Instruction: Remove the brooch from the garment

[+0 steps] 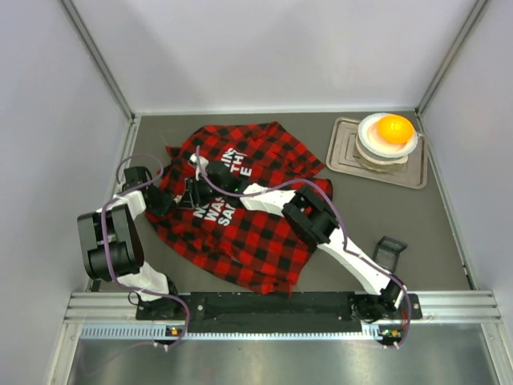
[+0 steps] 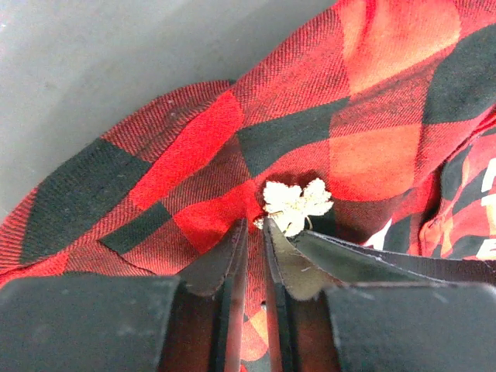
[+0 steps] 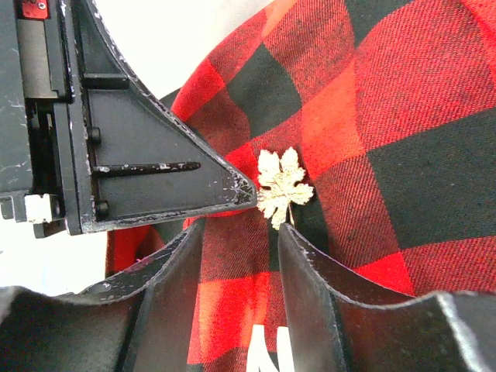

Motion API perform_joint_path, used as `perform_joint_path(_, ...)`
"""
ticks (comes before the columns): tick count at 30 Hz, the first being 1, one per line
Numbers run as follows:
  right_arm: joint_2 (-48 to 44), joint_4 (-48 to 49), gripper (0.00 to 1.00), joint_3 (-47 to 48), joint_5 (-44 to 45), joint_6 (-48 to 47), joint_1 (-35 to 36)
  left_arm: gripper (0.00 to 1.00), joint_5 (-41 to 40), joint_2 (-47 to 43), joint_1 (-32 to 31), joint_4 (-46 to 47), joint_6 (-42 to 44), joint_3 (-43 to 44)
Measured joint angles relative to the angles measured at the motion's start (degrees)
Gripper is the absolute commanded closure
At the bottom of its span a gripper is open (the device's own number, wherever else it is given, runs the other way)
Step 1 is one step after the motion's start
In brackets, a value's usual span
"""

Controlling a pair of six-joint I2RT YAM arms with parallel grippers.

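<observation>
Brooch [image 2: 294, 205] pinned on garment [image 2: 372, 116] | left fingers [image 2: 232, 267] pinching garment beside it | right fingers [image 3: 318, 283] apart

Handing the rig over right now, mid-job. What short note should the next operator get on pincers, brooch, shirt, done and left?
Left pincer: nearly shut, apparently pinching a fold of the garment right beside the brooch.
Right pincer: open, straddling the cloth just short of the brooch.
Brooch: pinned on the garment; neither pincer holds it.
Done: both arms placed at the brooch.
Left: probably close the right pincer on the brooch and pull it free while the left holds the cloth.
</observation>
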Motion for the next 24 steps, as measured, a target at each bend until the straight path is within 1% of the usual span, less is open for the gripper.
perform_joint_path(5,0.0,-1.01,0.54,0.59,0.24,-1.38,-0.17,0.84,-0.2,0.24,0.04,0.24,-0.02,0.24)
perform_joint_path(8,0.0,-2.64,0.54,1.6,1.11,-2.51,-0.22,0.87,-0.46,0.26,0.04,0.2,-0.02,0.24)
perform_joint_path(10,0.13,-4.61,0.52,2.8,1.4,-3.23,-0.33,0.87,-0.48,0.26,0.04,0.17,0.0,0.24)
perform_joint_path(11,0.33,-5.38,0.51,3.74,1.6,-3.56,-0.37,0.85,-0.5,0.31,0.04,0.2,0.0,0.24)
perform_joint_path(12,0.37,-5.75,0.48,4.17,1.77,-3.82,-0.44,0.83,-0.48,0.33,0.04,0.2,0.02,0.24)
perform_joint_path(16,0.37,-6.99,0.44,4.7,2.43,-4.52,-0.79,0.73,-0.22,0.31,0.04,0.48,0.2,0.24)
perform_joint_path(19,0.37,-7.19,0.43,4.83,2.78,-4.74,-0.83,0.67,0.11,0.09,0.04,0.7,0.2,0.22)
perform_joint_path(23,1.31,-7.82,0.46,6.75,2.73,-4.52,-0.87,0.67,0.15,-0.31,0.22,0.81,0.2,0.04)
perform_joint_path(24,1.88,-7.72,0.49,7.39,2.38,-4.17,-0.87,0.67,0.42,-0.31,0.46,0.94,0.2,0.0)
